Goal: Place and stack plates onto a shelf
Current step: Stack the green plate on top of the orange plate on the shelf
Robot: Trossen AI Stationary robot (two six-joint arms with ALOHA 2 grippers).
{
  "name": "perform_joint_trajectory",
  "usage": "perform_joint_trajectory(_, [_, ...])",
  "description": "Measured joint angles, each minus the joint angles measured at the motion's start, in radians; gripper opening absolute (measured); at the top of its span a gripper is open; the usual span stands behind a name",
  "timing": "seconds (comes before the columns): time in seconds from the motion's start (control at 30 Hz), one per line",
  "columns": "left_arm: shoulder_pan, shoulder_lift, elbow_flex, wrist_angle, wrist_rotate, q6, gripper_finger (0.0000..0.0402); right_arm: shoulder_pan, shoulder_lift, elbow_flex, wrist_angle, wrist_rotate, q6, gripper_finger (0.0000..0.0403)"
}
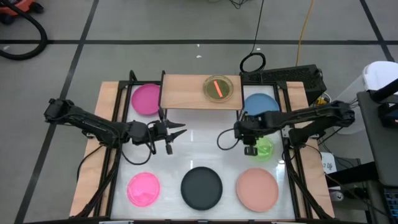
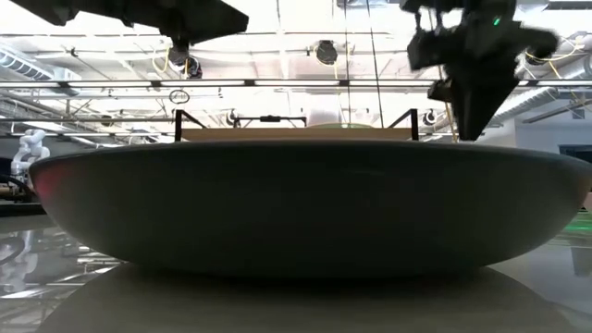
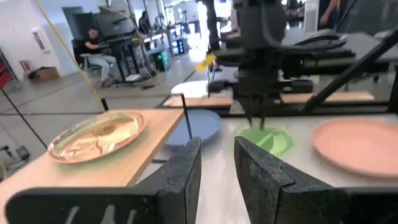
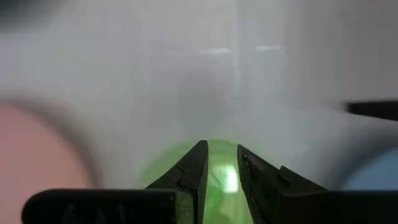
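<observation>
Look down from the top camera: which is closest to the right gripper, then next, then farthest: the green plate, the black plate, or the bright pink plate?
From the right gripper:
1. Green plate, right beside it.
2. Black plate, at the table's front middle.
3. Bright pink plate, at the front left corner, farthest.

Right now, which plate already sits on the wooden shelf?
The translucent orange-tinted plate alone rests on the shelf; every other plate lies on the white tabletop.

Robotics lab or workshop, open ceiling trusses, desks with equipment, seated person, floor cables
</observation>
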Motion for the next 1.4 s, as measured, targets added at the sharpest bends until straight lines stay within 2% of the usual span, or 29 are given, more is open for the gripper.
perform_joint_trajectory(0.17, [0.005, 0.023, 0.000, 0.003, 0.000, 0.002, 0.0104, -0.067, 0.065, -0.001, 0.002, -0.013, -0.045, 0.0071])
perform_joint_trajectory(0.33, [0.018, 0.023, 0.000, 0.003, -0.002, -0.003, 0.0104, -0.106, 0.109, -0.027, 0.041, -0.181, -0.133, 0.0071])
perform_joint_trajectory(0.43, [0.021, 0.023, 0.000, 0.001, -0.002, -0.011, 0.0104, -0.114, 0.122, -0.064, 0.079, -0.228, -0.191, 0.0071])
perform_joint_trajectory(0.67, [0.021, 0.023, 0.000, 0.000, -0.003, -0.001, 0.0104, -0.115, 0.124, -0.153, 0.140, -0.160, -0.315, 0.0071])
perform_joint_trajectory(0.83, [0.020, 0.023, 0.000, 0.001, -0.014, 0.000, 0.0104, -0.115, 0.124, -0.189, 0.152, -0.094, -0.321, 0.0071])
perform_joint_trajectory(1.07, [0.020, 0.023, 0.000, 0.001, -0.014, -0.008, 0.0104, -0.114, 0.124, -0.194, 0.151, -0.099, -0.236, 0.0071])
perform_joint_trajectory(1.2, [0.020, 0.023, 0.000, 0.001, -0.014, -0.023, 0.0104, -0.119, 0.124, -0.194, 0.122, -0.174, -0.213, 0.0071])
perform_joint_trajectory(1.4, [0.026, 0.023, 0.000, 0.001, -0.015, -0.038, 0.0104, -0.119, 0.124, -0.194, 0.122, -0.104, -0.311, 0.0071])
